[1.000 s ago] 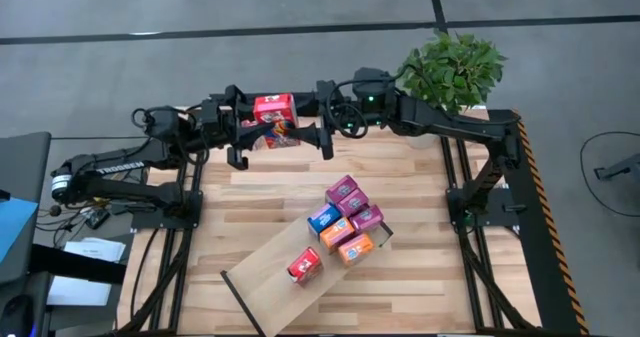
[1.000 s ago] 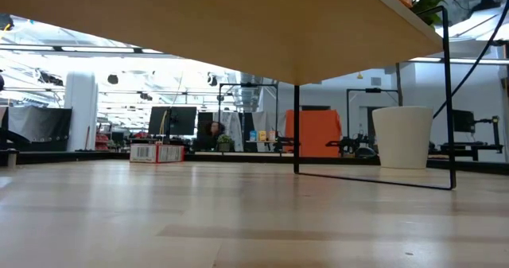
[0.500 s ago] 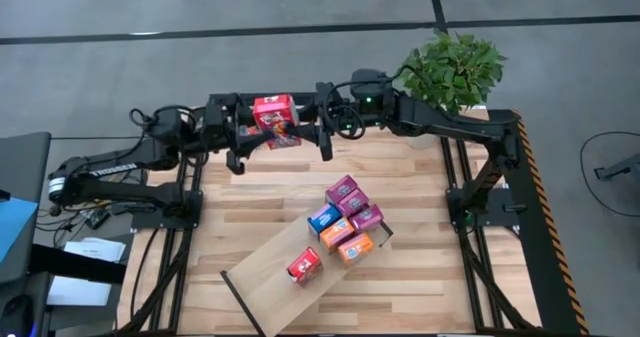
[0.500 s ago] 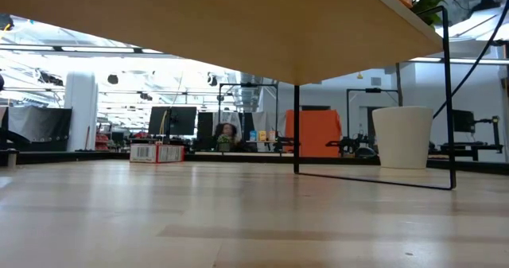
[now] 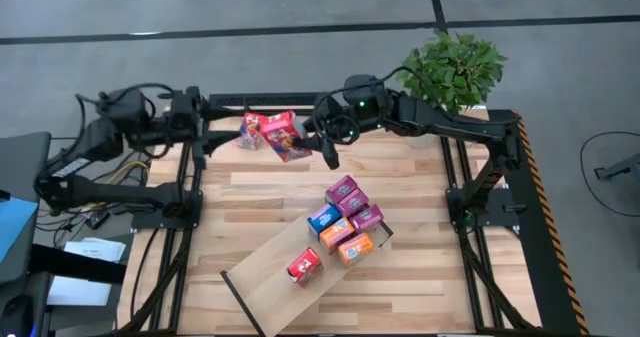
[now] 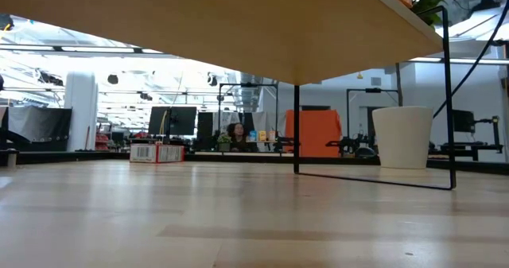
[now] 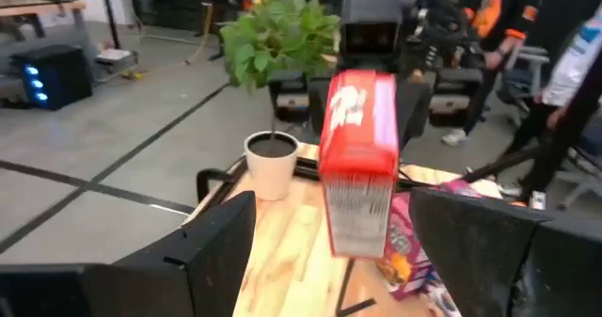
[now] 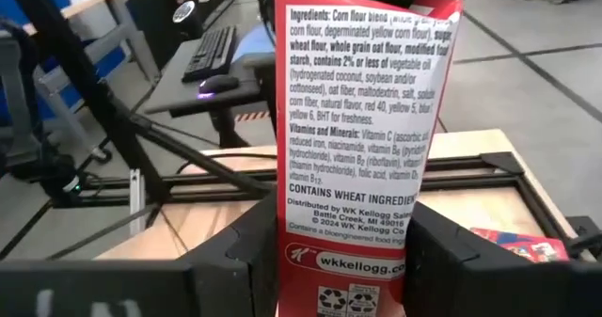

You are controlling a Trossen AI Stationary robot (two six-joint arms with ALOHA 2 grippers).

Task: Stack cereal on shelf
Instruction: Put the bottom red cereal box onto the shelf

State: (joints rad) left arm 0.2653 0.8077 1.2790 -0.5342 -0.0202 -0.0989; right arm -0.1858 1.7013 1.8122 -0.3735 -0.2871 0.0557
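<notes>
My right gripper (image 5: 318, 137) is shut on a red cereal box (image 5: 285, 135), held in the air over the table's far edge. That box also shows in the left wrist view (image 7: 360, 162). A second box (image 5: 250, 130) lies flat on the table beside it. My left gripper (image 5: 207, 127) stands open to the left of both boxes, with nothing between its fingers (image 7: 221, 232). The shelf (image 5: 262, 279) lies slantwise on the near half of the table. Several small boxes (image 5: 345, 222) cluster on its right end, and one red box (image 5: 305, 265) sits apart. My right gripper pinches the red box between its two fingers (image 8: 252, 256), one on each broad face, so the narrow printed side (image 8: 353, 166) faces the wrist. The fingers come about level from the table's right side. The box hangs clear of the table, roughly upright.
A potted plant (image 5: 452, 67) stands at the far right corner, behind the right arm. In the low view the shelf's underside (image 6: 278, 29) and black legs (image 6: 296, 129) fill the upper half. People stand in the room beyond the table.
My left gripper has let go of the red box and drawn back toward the table's left edge. The box stays in my right gripper; it has tipped and come slightly toward the near side.
</notes>
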